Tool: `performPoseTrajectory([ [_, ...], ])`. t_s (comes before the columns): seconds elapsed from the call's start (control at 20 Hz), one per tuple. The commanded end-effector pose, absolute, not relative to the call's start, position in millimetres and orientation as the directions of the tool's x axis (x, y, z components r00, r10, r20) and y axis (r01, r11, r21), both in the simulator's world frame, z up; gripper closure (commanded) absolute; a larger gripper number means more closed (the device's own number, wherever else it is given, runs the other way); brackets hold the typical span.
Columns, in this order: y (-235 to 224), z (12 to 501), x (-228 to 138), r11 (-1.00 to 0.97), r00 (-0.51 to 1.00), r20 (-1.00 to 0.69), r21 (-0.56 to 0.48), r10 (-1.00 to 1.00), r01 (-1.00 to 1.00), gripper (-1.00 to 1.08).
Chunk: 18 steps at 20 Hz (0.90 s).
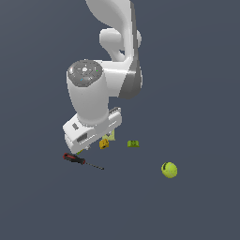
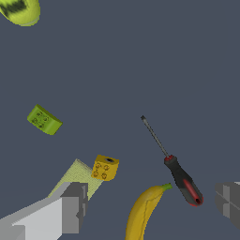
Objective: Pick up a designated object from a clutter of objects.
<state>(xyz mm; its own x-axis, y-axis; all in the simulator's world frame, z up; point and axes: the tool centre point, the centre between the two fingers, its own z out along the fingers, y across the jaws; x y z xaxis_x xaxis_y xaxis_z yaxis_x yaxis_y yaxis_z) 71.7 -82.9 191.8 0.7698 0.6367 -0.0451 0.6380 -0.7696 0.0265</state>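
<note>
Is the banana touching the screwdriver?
No, in the wrist view the banana lies beside the screwdriver, with bare floor between them.

Glossy white rounded arm (image 1: 105, 70) with dark grey joint bands, a speckled grey end cap, and blocky grey jaws.

red-and-black screwdriver (image 2: 183, 183), yellow banana (image 2: 143, 213), green block (image 2: 44, 120), yellow block (image 2: 105, 168), yellow-green ball (image 1: 169, 169)
</note>
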Motion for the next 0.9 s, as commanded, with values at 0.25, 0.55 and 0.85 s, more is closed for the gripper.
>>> performPoseTrajectory([
  [0.25,-111,157,82,-0.649,0.649,-0.045,0.015,0.76,0.761,-0.92],
  [0.55,-133,128,87,-0.541,0.54,-0.037,0.006,0.841,0.841,-0.92],
  [0.85,-153,100,90,-0.428,0.428,-0.023,0.0,0.904,0.904,-0.92],
])
